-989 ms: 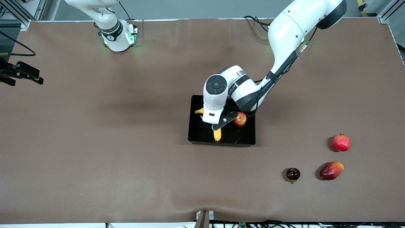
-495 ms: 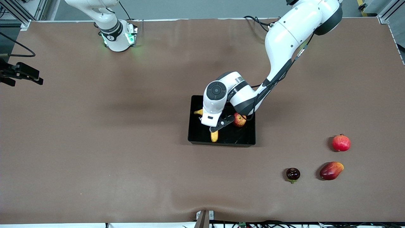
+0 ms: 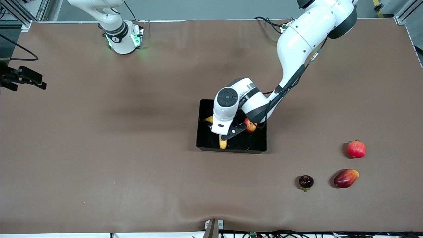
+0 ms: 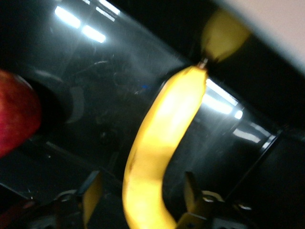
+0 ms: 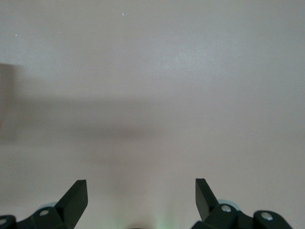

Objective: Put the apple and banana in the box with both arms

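Observation:
The black box (image 3: 252,142) sits mid-table. The apple (image 3: 250,126) lies in it in the half toward the left arm's end. The banana (image 3: 223,143) lies in the box beside it, mostly hidden under my left gripper (image 3: 228,133). In the left wrist view the banana (image 4: 162,129) runs between the spread fingers of the left gripper (image 4: 140,186) with a gap on each side, on the glossy box floor (image 4: 95,81), and the apple (image 4: 14,114) is at the edge. My right gripper (image 5: 141,191) is open and empty over bare table and waits at the right arm's end (image 3: 31,79).
Three other fruits lie toward the left arm's end, nearer the front camera than the box: a round red fruit with a crown tip (image 3: 356,149), a red-orange mango-like fruit (image 3: 345,178) and a small dark fruit (image 3: 306,181).
My left gripper has sunk lower into the box with the banana. The banana's near end has shifted slightly toward the right arm's end. The right arm has not moved.

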You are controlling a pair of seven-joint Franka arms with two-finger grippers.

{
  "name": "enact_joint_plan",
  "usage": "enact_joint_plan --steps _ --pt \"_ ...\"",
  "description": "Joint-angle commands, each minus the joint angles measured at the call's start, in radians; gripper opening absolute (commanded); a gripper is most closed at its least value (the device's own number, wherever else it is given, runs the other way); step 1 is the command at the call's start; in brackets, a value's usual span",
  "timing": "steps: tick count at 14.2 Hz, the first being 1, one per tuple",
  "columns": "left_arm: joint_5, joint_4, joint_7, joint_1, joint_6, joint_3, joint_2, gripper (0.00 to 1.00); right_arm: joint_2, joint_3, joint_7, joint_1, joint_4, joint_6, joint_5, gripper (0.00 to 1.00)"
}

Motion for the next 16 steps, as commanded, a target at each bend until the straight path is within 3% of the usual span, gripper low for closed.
enact_joint_plan --steps 1,4,10,16 --pt "0.032 0.018 0.019 0.027 -0.098 0.015 -0.097 1.00 0.010 -0.003 -0.008 0.002 0.022 -0.012 0.009 1.00" --pt "0.017 0.035 0.188 0.144 -0.249 0.010 -0.220 1.00 0.010 -0.003 -0.008 0.002 0.022 -0.016 0.011 1.00" --pt "-0.072 0.032 0.489 0.431 -0.325 0.003 -0.407 1.00 0.010 -0.003 -0.008 0.006 0.016 -0.018 0.014 1.00" --pt "-0.126 0.034 0.815 0.575 -0.491 0.004 -0.557 1.00 0.012 -0.003 -0.006 0.008 0.011 -0.018 0.016 1.00"
